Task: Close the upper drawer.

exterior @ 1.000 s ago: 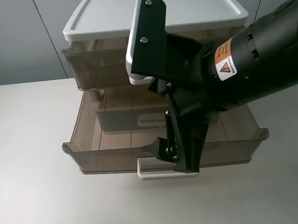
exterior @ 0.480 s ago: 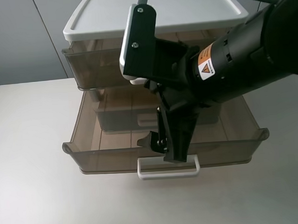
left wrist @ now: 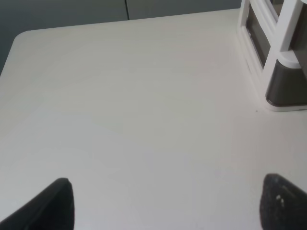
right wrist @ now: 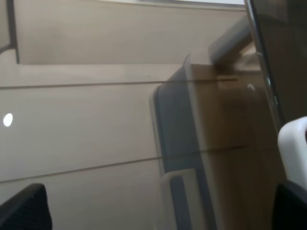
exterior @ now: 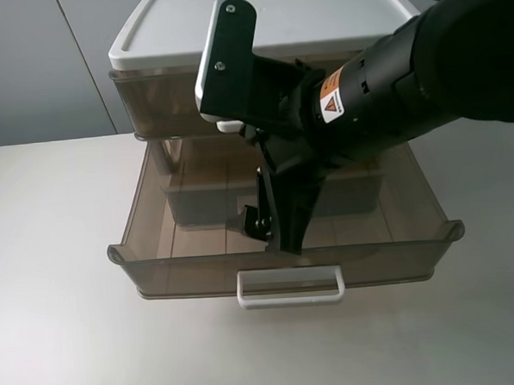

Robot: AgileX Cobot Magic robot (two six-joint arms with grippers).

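High above the white-lidded cabinet [exterior: 334, 16], the off-arm camera takes in the whole arrangement. The upper drawer [exterior: 162, 103] still sticks out a little from beneath the lid, its smoky-brown front just past the lid's front edge. Part of its white handle [exterior: 230, 125] shows beside the black right arm [exterior: 423, 72].

Below it, the lower drawer [exterior: 184, 274] stands far out from the cabinet over the counter [exterior: 66, 340], its loop handle [exterior: 290, 287] at the front. The right fingers [exterior: 274, 230] point down over that open tray, and whether they touch it cannot be told. Only this view shows the arm's sticker [exterior: 330, 105] — a yellow warning triangle, with print too small to read.

From the left wrist come the left fingers [left wrist: 170, 203], seen in no other view. Their two dark tips are spread wide with nothing held, over the counter off one white corner of the cabinet.

From the right wrist, the right fingers show as two dark tips at opposite edges — parted wide, gripping nothing. Between them lies close, blurred smoky-brown plastic, and which drawer it belongs to cannot be told. A rounded white piece [right wrist: 295, 143] sits just beside one tip.
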